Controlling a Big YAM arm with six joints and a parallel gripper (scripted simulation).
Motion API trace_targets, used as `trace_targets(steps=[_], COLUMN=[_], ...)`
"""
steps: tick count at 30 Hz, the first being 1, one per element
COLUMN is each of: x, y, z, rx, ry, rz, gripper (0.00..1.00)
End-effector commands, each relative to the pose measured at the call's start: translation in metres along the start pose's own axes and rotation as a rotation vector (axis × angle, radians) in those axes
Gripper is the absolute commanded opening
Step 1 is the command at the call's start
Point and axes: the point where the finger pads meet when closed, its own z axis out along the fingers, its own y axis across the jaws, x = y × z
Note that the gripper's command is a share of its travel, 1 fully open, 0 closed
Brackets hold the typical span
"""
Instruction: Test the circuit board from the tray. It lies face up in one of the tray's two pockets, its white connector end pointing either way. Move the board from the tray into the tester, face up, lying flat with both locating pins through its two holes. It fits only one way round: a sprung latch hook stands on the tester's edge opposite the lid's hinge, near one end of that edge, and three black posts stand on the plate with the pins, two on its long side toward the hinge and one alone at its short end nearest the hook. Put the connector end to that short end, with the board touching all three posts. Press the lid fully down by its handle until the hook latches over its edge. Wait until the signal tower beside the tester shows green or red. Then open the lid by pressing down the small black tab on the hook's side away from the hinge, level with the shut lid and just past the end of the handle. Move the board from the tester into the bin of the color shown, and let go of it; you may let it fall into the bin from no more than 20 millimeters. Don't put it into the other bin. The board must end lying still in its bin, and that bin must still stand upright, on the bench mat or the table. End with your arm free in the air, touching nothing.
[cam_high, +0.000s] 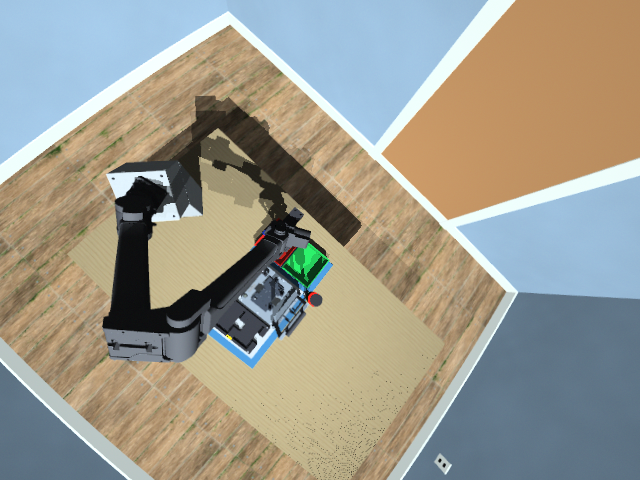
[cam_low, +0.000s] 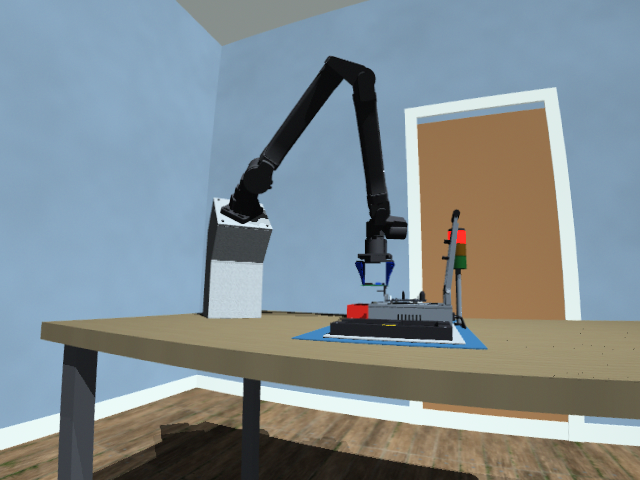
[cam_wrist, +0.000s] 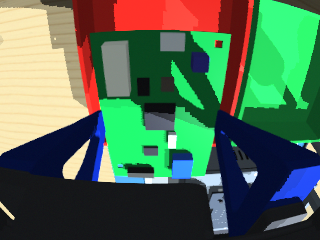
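My gripper (cam_wrist: 159, 118) is shut on the green circuit board (cam_wrist: 162, 103) and holds it flat by its long edges, straight above the red bin (cam_wrist: 163, 23). In the exterior view the gripper (cam_low: 374, 281) hangs a short way above the red bin (cam_low: 357, 310), with the board (cam_low: 373, 284) between the blue fingers. The green bin (cam_wrist: 283, 80) stands right beside the red one; it also shows in the top view (cam_high: 306, 263). The signal tower (cam_low: 455, 249) shows red at the top. The tester (cam_low: 408, 310) stands with its lid (cam_low: 449, 258) raised.
The black tray (cam_low: 392, 329) lies on the blue mat (cam_low: 390, 341) in front of the tester. The arm's grey base pedestal (cam_low: 236, 263) stands at the table's far left. The arm's links (cam_high: 206, 297) hide the red bin in the top view.
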Motion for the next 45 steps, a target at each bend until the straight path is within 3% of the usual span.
trace_targets(steps=[1,30,32,33,35,41,45], x=[-0.001,0.001,0.001,0.000,0.001,0.002,0.000], y=[-0.013,-0.008,-0.008,-0.016,-0.007,-0.004,-0.012], z=[0.006,0.082,0.082,0.077,0.088,0.094,0.088], rx=[0.015,0.009,0.009,0.026,0.008,0.004,0.021], ry=[-0.005,-0.004,-0.004,-0.011,-0.004,-0.002,-0.009], rz=[0.017,0.010,0.010,0.016,0.010,0.006,0.013], gripper=[0.72,0.72,0.72,0.72,0.72,0.72,0.72])
